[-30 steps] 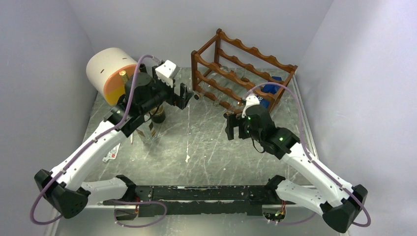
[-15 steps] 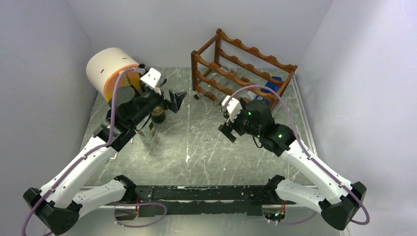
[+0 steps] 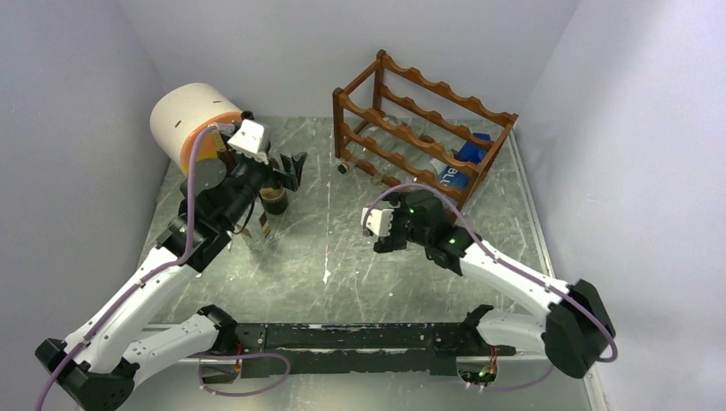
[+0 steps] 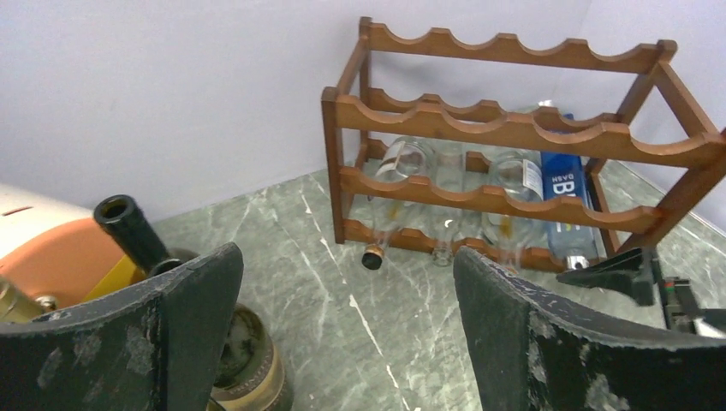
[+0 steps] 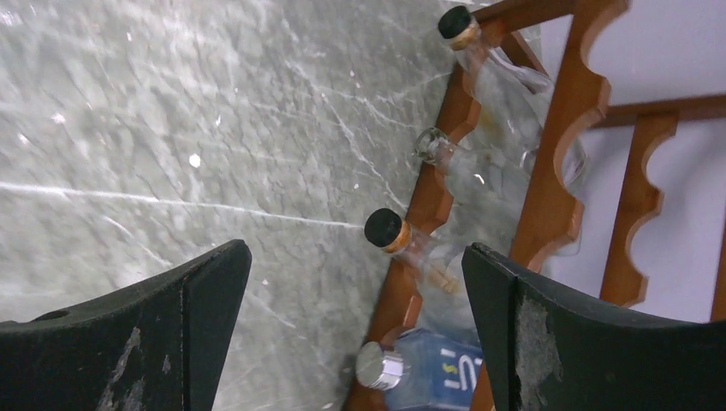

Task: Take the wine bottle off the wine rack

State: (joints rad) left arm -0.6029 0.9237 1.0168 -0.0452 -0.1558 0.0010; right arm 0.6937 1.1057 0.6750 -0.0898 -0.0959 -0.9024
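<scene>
Both arms free: left pincer (image 4: 347, 257) spread wide, nothing in it, looking at the wine rack (image 4: 505, 128) from the left. Right pincer (image 5: 355, 250) also spread and empty, hovering over the counter (image 3: 342, 248) just in front of the rack's lower rail. Target as I read it: the clear wine bottle (image 5: 402, 240) with the dark stopper, lying in the bottom tier with its neck poking out the front, nearest the right pincer. Other clear bottles lie alongside it and a blue-labelled bottle (image 5: 428, 377) sits at the end, so I can't be sure which one is meant. Handling: glass, so rigid, smooth, slippery and breakable. It looks empty, so probably light, with most of the mass back in the body. It's round and will roll once out of the scallop. The neck is the only exposed part, so grip there, just behind the stopper, where the lip acts as a stop against sliding. Pull straight along the bottle's axis. Expect the body to droop as it clears the rail and maybe knock its neighbours, so go slow and squeeze firmly. A dark bottle (image 4: 128, 227) stands by the left pincer; keep clear of it.
</scene>
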